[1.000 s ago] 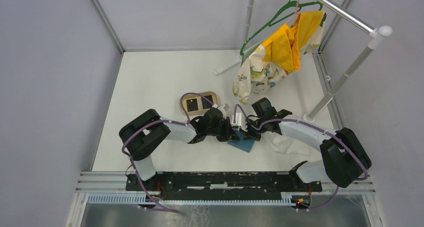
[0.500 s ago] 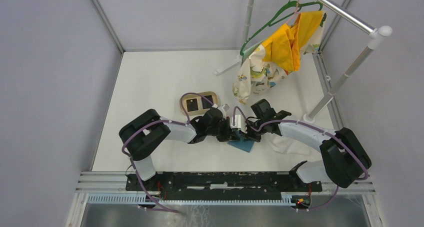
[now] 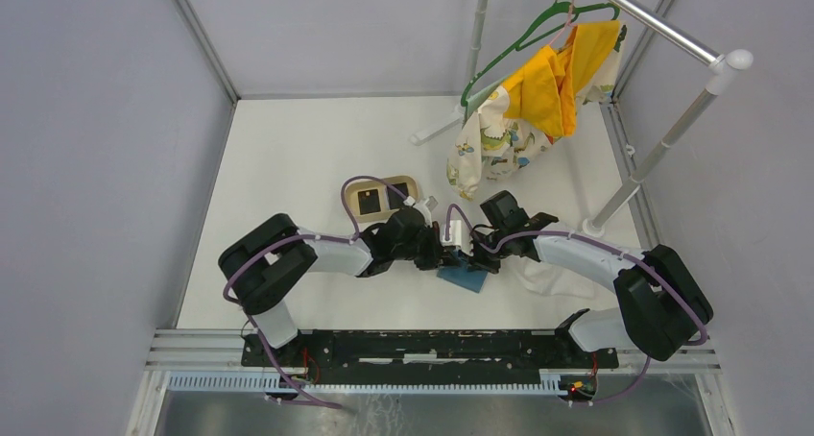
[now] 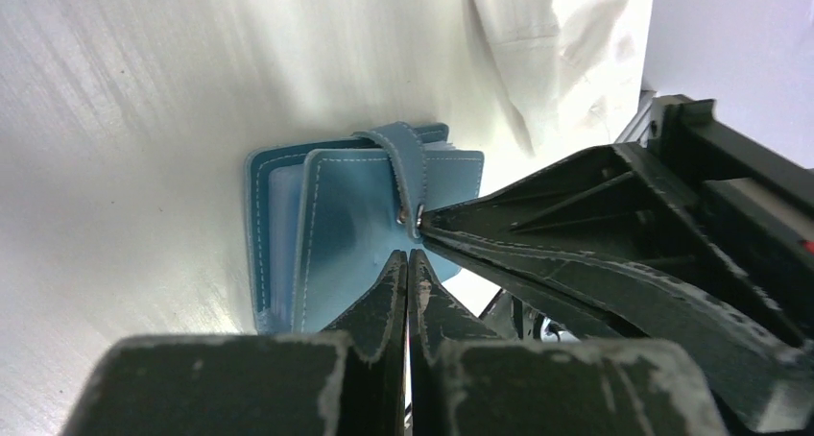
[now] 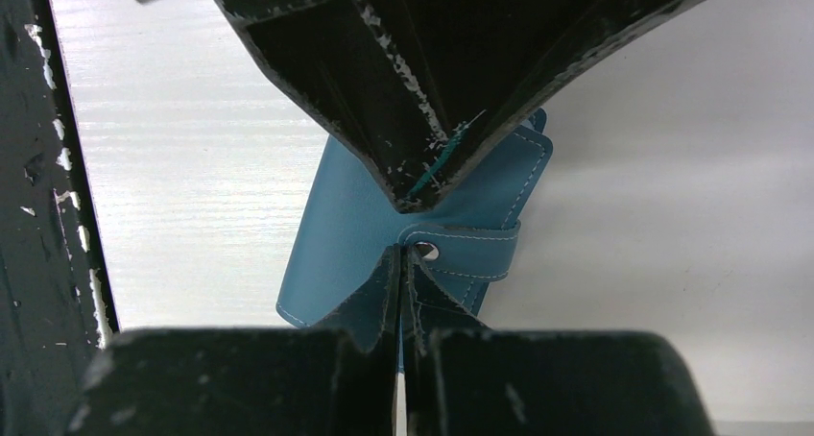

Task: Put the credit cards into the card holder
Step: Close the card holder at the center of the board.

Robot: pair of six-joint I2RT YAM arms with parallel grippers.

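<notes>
No legible text, labels or numbers in any view. Card holder (image 4: 355, 215) face looks unmarked. Printed cloth (image 3: 485, 143) on the rack (image 3: 662, 31): pattern too small to say if any is lettering.

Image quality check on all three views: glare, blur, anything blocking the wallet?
Top external: even light, sharp, though the small blue fold-over wallet is partly hidden under the arms. Left wrist: streaky glare on the white table; the left gripper close up is soft. Right wrist: table washed out bright; the dark left gripper covers the upper frame.
</notes>
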